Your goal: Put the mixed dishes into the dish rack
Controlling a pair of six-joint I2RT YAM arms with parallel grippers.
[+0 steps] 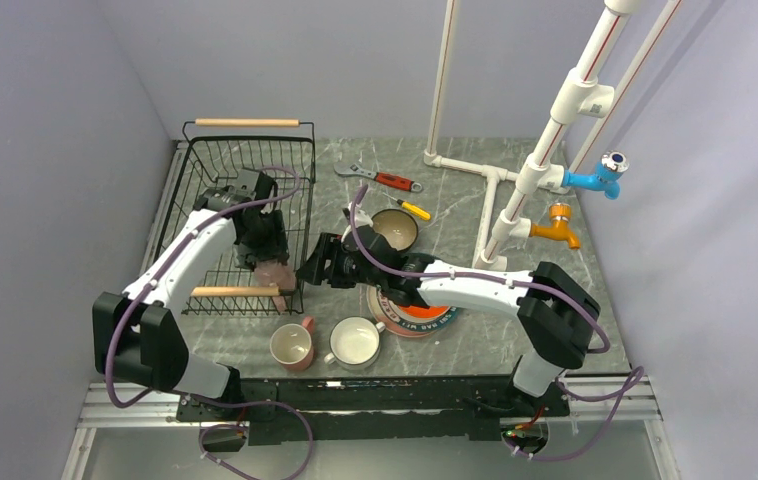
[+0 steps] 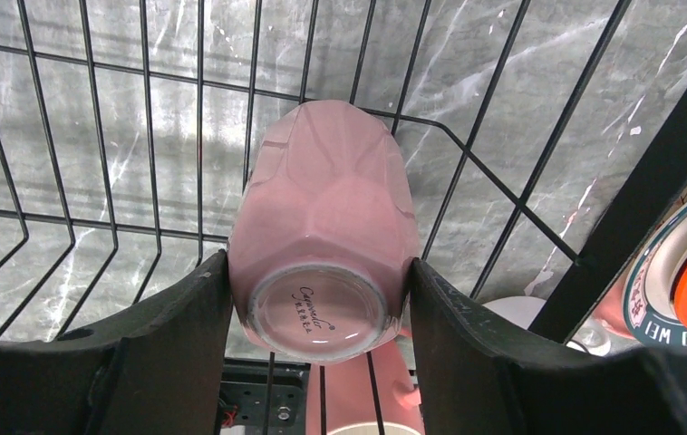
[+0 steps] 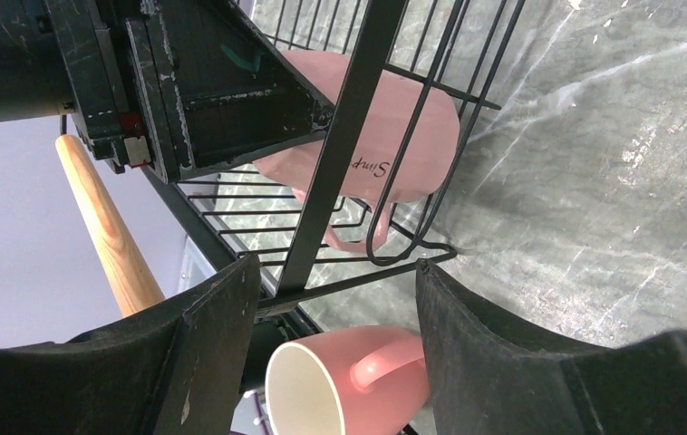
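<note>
My left gripper (image 1: 273, 262) reaches into the black wire dish rack (image 1: 213, 160) and is shut on a pink mug (image 2: 322, 208). Both fingers (image 2: 190, 317) press the mug's sides, and its base faces the wrist camera. That mug (image 3: 412, 136) lies tilted low in the rack's near right corner. My right gripper (image 3: 335, 272) stands open just outside that corner, holding nothing. A second pink mug (image 1: 293, 345) and a white mug (image 1: 355, 340) stand on the table near the front. The orange-red plate (image 1: 425, 311) lies on the lettered-rim plate (image 1: 405, 325) under my right arm. The tan, dark-rimmed bowl (image 1: 395, 228) sits behind them.
A red-handled wrench (image 1: 385, 180) and a yellow-handled screwdriver (image 1: 410, 208) lie behind the bowl. A white pipe frame (image 1: 495, 200) with blue and orange taps stands at the right rear. The rack's near wooden handle (image 3: 104, 227) is close to my right gripper.
</note>
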